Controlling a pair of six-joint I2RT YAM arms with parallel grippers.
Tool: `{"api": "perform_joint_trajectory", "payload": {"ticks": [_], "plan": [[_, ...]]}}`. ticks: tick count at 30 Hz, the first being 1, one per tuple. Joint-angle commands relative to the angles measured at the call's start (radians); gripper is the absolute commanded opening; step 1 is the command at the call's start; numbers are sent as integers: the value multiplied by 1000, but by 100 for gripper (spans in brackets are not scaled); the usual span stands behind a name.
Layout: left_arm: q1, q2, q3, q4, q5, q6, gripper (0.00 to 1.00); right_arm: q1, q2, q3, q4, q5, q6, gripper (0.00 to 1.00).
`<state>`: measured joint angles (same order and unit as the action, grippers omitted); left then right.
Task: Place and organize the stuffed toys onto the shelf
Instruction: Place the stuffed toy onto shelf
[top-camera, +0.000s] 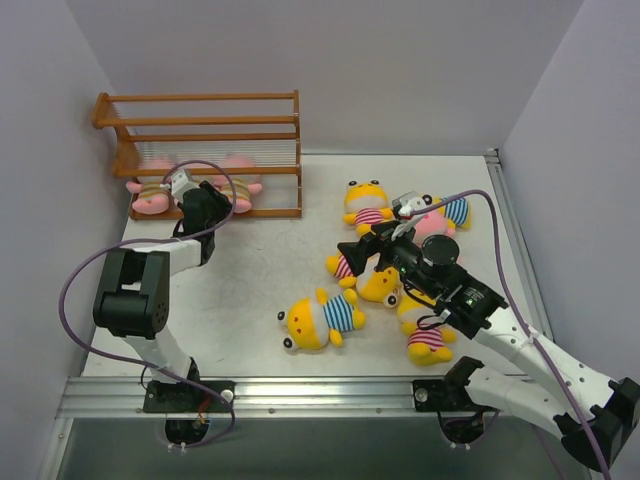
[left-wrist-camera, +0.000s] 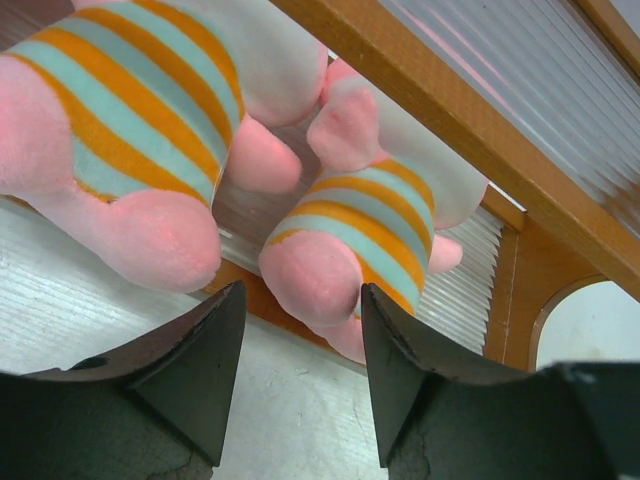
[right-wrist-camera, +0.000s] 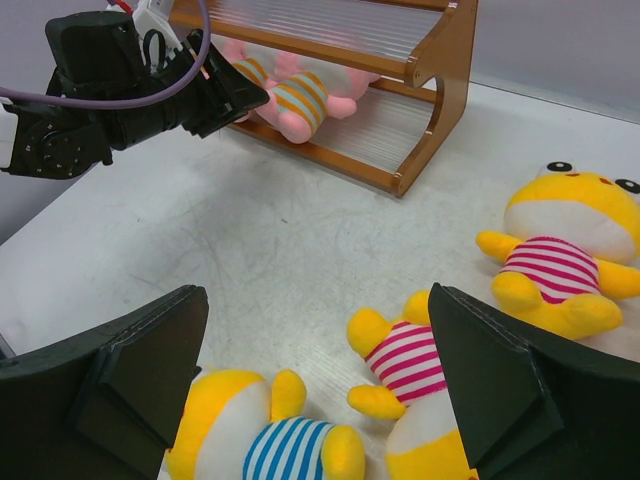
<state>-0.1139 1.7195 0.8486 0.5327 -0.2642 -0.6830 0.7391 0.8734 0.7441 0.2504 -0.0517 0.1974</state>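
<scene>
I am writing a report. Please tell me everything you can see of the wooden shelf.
The shelf is an orange-brown wooden rack with three tiers of pale ribbed slats and end panels, arched at the foot. It stands upright at the far left of the table, near the back wall. Three pink toys lie on its bottom tier. The left gripper is close in front, open.

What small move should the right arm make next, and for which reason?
Probably lower the right gripper onto the yellow toy in the pink-striped shirt. Its jaws are wide open and empty, that toy lies just below and between them in the wrist view, and the shelf holds only three pink toys so far.
</scene>
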Motion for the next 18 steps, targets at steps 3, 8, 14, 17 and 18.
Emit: {"api": "perform_joint_trajectory", "payload": {"ticks": [3,8,14,17,18], "plan": [[13,26,36,55,39,-27,56,-6,-1,1,50,-4,-23,98],[14,41,50,56,56,-52,46,-7,-4,3,50,-2,-24,98],[16,37,52,61,94,-91,22,-6,-4,3,49,0,-23,98],[19,34,50,72,124,-147,5,-6,-5,1,50,0,-23,98],[20,37,46,87,135,-161,3,-6,-5,3,49,0,-23,98]]}}
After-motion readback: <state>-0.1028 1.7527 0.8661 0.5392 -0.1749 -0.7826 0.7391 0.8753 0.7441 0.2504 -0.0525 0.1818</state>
